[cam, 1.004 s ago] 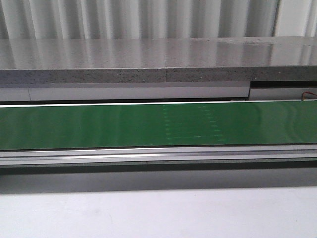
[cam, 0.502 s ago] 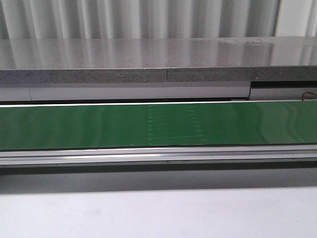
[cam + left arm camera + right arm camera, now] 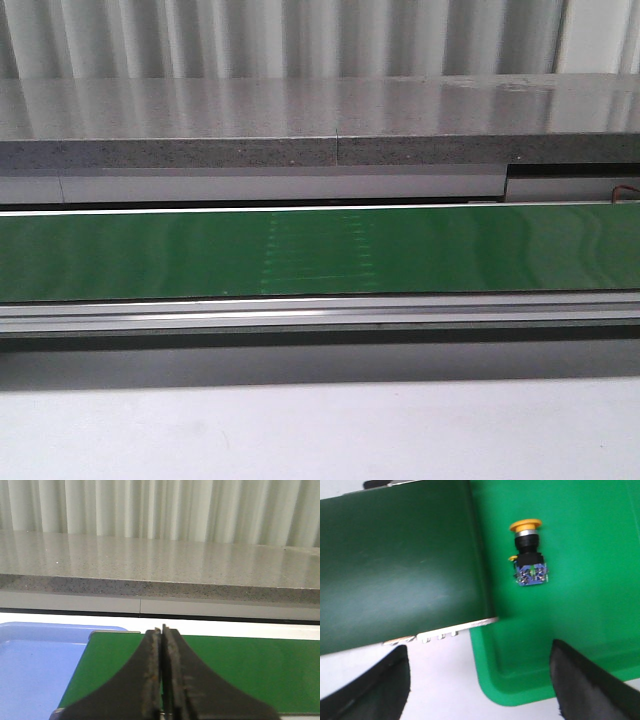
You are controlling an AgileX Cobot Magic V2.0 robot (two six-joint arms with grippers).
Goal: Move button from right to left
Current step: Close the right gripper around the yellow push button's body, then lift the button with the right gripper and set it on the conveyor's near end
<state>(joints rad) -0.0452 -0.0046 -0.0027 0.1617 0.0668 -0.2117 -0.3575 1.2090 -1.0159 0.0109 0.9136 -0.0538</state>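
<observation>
My right gripper (image 3: 480, 680) hangs with its 2 black fingers wide apart above the bright green plastic tray (image 3: 580, 580), where the small yellow-capped button with a blue block (image 3: 529, 555) lies, probably on its side. My left gripper (image 3: 162, 680) is pressed together, empty, over the dark green belt (image 3: 240, 665) beside a light blue tray (image 3: 35, 665).

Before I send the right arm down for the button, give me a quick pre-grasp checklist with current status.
1. Button located: ok. It lies on its side in the green tray, beside the conveyor belt.
2. Right gripper open: ok, fingers spread wide, nothing between them.
3. Gripper lined up over the button: not ok, the button sits off from the gap between the fingers.
4. Button clear of obstacles: ok, nothing touches it in the tray.
5. Left gripper out of the way: ok, shut and empty, over the belt's end by the blue tray.
6. Blue tray free for the drop: cannot tell, only part shows.
</observation>
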